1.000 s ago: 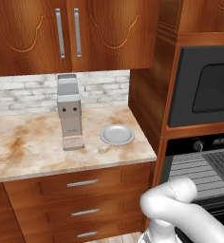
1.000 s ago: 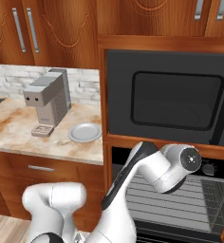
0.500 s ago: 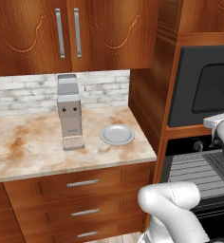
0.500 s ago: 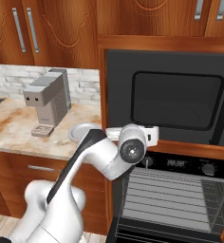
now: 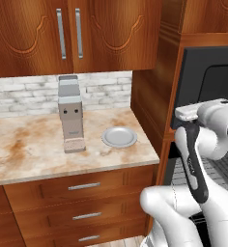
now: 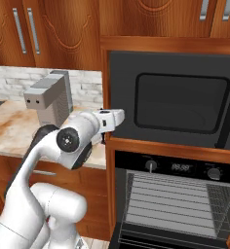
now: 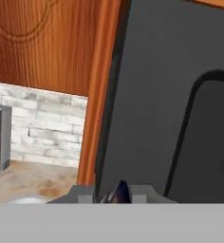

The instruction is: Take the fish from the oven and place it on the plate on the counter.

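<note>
Dark and slim, the fish sits pinched between my gripper fingertips in the hand view, so I judge the pick from the oven done: its door hangs open and the wire racks look bare. I have the hand raised beside the tall cabinet's wooden edge, in front of the black unit with the glass window, near the end of the counter. What's left is the carry and the drop: the plate sits bare on the counter just beside the coffee machine, apart from my hand.
</note>
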